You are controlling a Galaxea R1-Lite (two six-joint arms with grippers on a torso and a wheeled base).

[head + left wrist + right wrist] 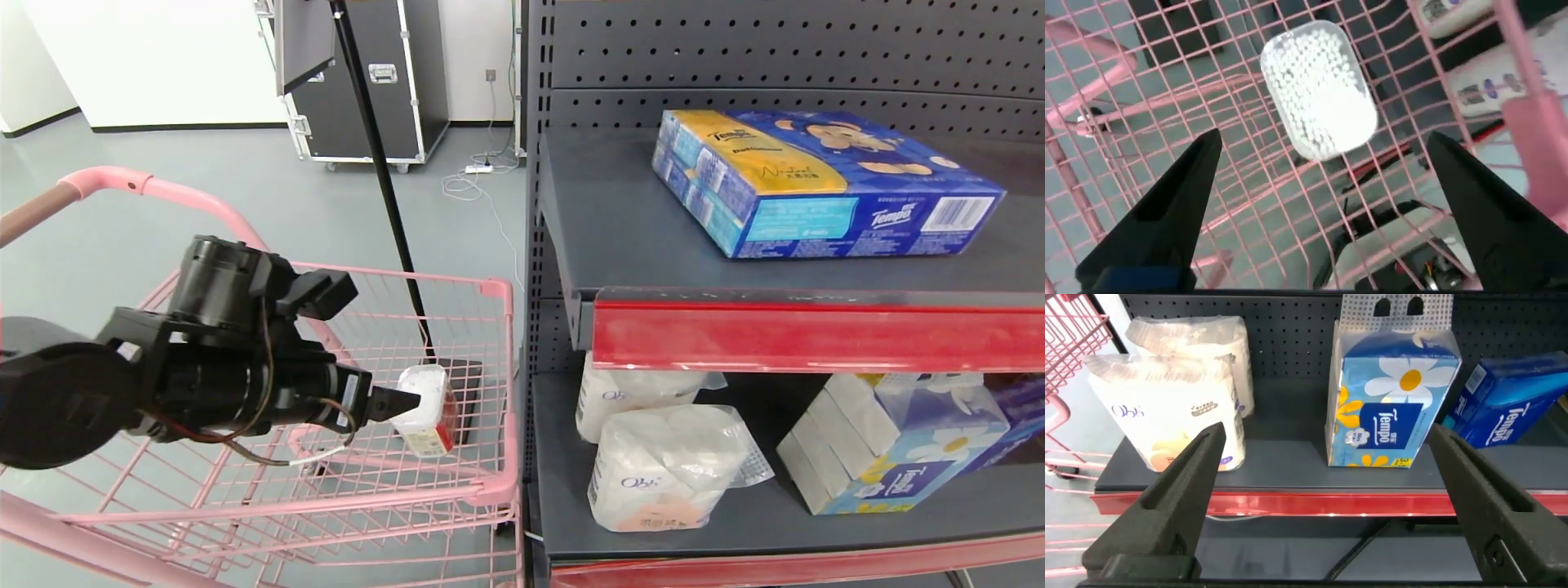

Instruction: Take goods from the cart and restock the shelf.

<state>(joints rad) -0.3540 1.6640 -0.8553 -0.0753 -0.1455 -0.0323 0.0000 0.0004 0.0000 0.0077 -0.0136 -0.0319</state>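
A small white tub of pale beads with a red label stands inside the pink wire cart. My left gripper is down in the cart, open, with its tips still short of the tub. In the left wrist view the tub lies on the cart mesh beyond the open left gripper. My right gripper is open with nothing in it, facing the lower shelf. There it sees white tissue packs and a blue flowered tissue pack.
The grey shelf unit stands right of the cart. A large blue tissue box lies on its upper board; white packs and blue packs fill the lower one. A black pole and a flight case stand behind the cart.
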